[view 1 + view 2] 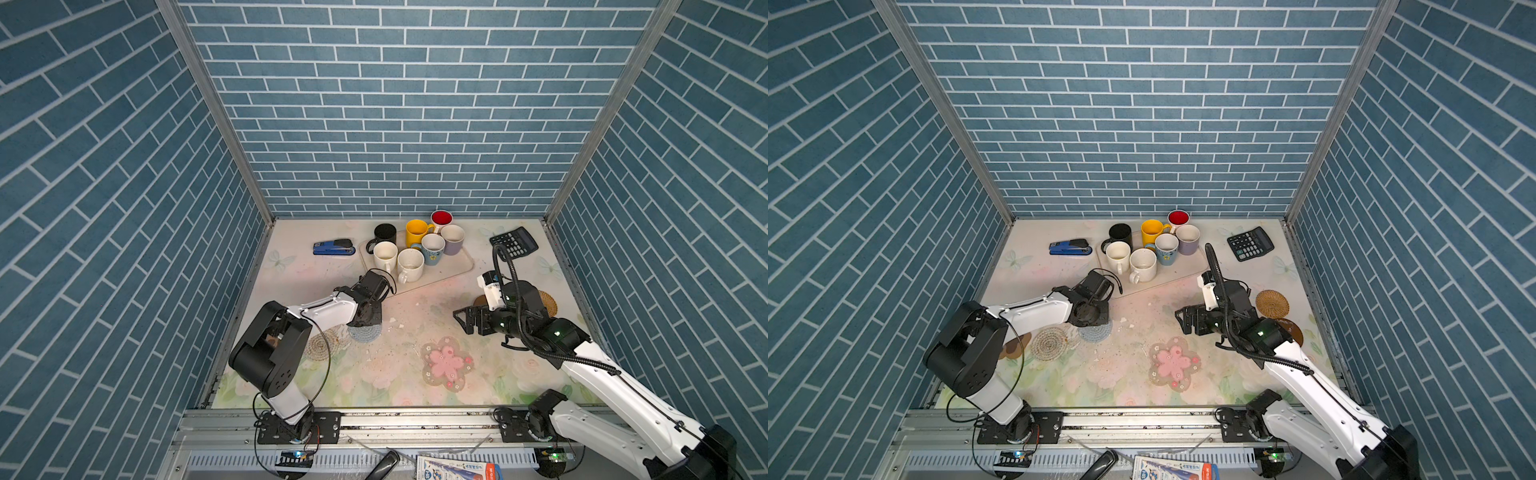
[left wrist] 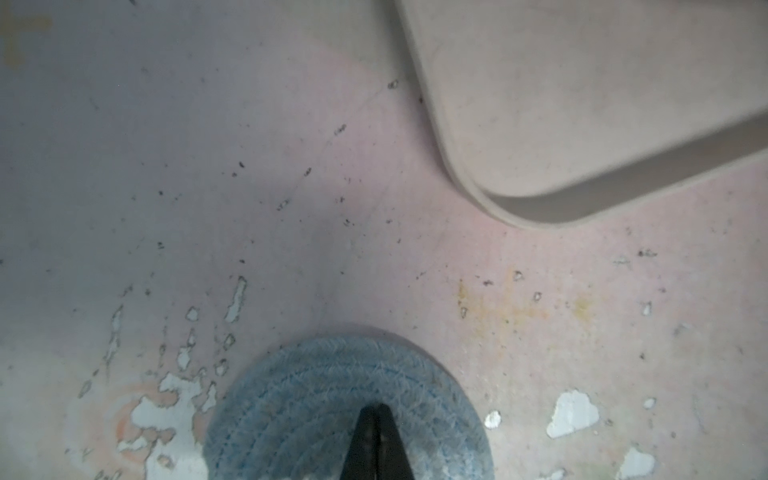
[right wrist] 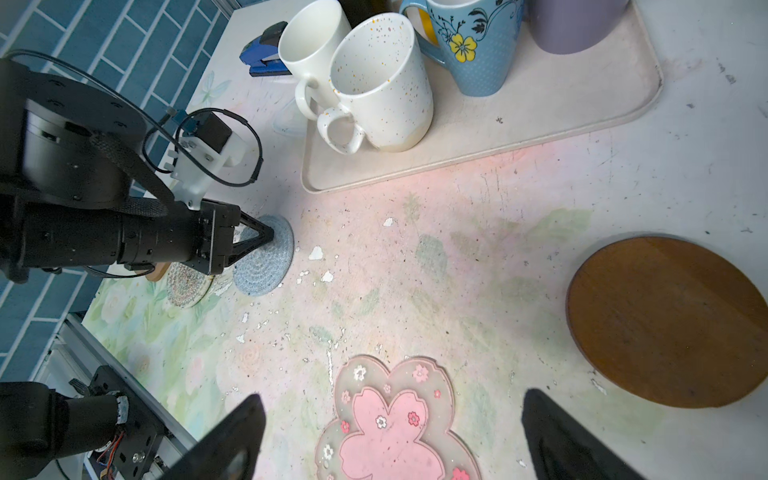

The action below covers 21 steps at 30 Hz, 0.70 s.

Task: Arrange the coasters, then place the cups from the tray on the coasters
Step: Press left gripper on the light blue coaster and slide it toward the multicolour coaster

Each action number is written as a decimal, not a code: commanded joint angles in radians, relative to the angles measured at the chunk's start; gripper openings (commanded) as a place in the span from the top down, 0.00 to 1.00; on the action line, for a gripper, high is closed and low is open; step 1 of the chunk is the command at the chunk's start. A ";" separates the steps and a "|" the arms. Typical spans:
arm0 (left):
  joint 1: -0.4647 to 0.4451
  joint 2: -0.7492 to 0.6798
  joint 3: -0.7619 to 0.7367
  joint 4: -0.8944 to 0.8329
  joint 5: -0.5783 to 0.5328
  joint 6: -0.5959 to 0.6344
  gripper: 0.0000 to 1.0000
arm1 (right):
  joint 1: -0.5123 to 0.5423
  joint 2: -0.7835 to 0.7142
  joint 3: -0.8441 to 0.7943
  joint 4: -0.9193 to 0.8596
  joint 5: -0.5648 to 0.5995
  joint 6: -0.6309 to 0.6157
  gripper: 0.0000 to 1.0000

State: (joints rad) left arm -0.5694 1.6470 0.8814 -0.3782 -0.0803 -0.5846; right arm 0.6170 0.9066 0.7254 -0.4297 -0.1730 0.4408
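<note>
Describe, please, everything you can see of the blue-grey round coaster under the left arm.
The blue-grey coaster is a round mat of coiled, crocheted-looking yarn in concentric rings, soft and slightly fuzzy. It lies flat on the floral table, in front of the tray and apart from it, with a pale woven coaster close beside it. The left claw, shut, meets its top face. Whether it pinches any yarn cannot be told.
</note>
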 commanded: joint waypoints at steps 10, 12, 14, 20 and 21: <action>-0.040 -0.069 -0.198 0.024 0.054 -0.055 0.99 | 0.004 0.082 -0.042 0.090 -0.025 0.028 0.03; -0.044 -0.106 -0.229 0.019 0.053 -0.063 0.99 | 0.002 0.096 -0.038 0.096 -0.031 0.032 0.03; -0.047 -0.140 -0.256 0.015 0.053 -0.073 1.00 | 0.002 0.104 -0.029 0.089 -0.035 0.033 0.03; -0.051 -0.232 -0.310 -0.026 0.017 -0.085 1.00 | 0.002 0.129 -0.001 0.077 -0.042 0.026 0.03; -0.050 -0.245 -0.319 -0.027 0.017 -0.086 1.00 | 0.003 0.130 0.002 0.077 -0.043 0.026 0.03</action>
State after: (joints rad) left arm -0.6132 1.4067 0.6147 -0.2539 -0.0658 -0.6563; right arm 0.6170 1.0286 0.7036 -0.3546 -0.2024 0.4492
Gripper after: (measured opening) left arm 0.045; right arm 0.966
